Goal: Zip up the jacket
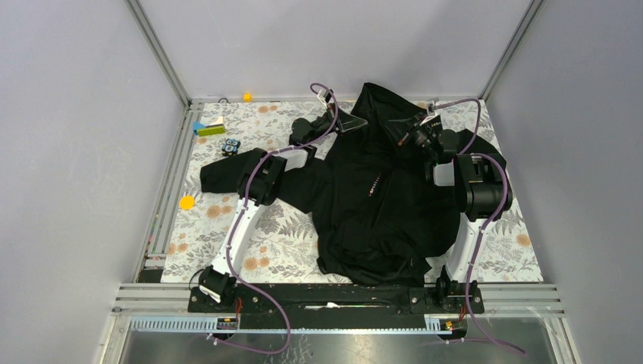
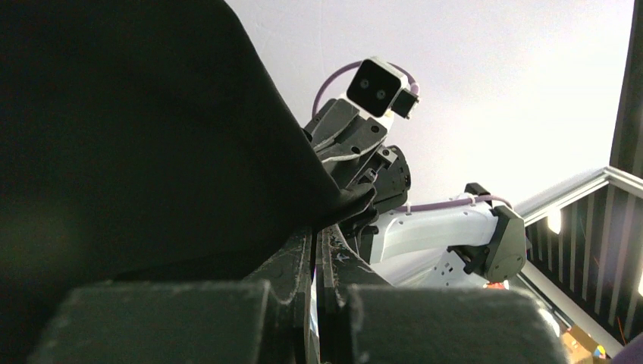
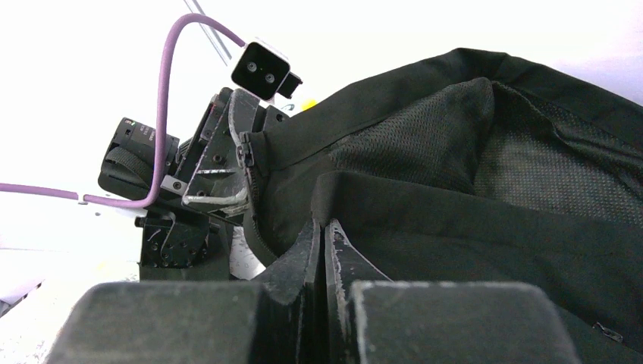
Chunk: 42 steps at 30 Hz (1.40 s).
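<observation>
The black jacket [image 1: 379, 197] lies spread on the floral table, collar at the far side, with tiny coloured marks at mid-chest. My left gripper [image 1: 358, 121] is at the left side of the collar opening, jaws closed on the jacket's edge [image 2: 227, 152], which hangs from the fingertips. My right gripper [image 1: 400, 127] is at the right side of the collar, shut on a fold of the jacket [image 3: 455, 227]. In the right wrist view the zipper slider [image 3: 244, 154] sits at the collar edge by the left gripper [image 3: 227, 163]. The mesh lining [image 3: 425, 140] shows inside.
A yellow disc [image 1: 186, 202], a small black item with blue dots [image 1: 231, 145], a green and blue block [image 1: 208, 128] and a yellow cube [image 1: 246, 96] lie on the table's left and far side. Metal frame rails [image 1: 163, 182] border the table.
</observation>
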Each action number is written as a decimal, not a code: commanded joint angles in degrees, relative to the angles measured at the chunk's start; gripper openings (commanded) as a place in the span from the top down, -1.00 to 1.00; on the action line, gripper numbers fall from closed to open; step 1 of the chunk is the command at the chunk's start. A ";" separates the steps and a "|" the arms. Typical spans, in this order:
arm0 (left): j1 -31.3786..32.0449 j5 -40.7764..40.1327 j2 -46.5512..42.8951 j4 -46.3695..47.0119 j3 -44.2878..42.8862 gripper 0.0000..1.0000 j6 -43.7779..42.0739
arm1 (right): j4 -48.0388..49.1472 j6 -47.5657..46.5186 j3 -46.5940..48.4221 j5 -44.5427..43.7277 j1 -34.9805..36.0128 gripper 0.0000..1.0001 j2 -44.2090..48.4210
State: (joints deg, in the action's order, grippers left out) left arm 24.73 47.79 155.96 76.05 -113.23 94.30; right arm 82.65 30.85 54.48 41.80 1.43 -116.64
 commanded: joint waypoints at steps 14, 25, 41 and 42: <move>0.58 1.78 1.46 11.92 -0.74 1.00 3.51 | 13.51 -3.80 -3.64 0.91 2.35 1.00 6.97; 0.74 1.81 2.07 11.66 -1.53 1.00 4.11 | 13.55 -3.00 -2.61 0.82 3.29 1.00 7.78; 0.76 2.24 1.98 11.93 -1.73 1.00 4.31 | 13.36 -3.58 -1.92 0.37 3.49 1.00 5.80; 0.76 2.24 1.98 11.93 -1.68 1.00 4.31 | 13.38 -3.56 -1.84 0.38 3.47 1.00 5.71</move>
State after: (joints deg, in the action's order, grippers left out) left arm 25.32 48.97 158.39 81.12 -113.23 98.41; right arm 84.88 28.93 50.61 42.59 4.25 -110.69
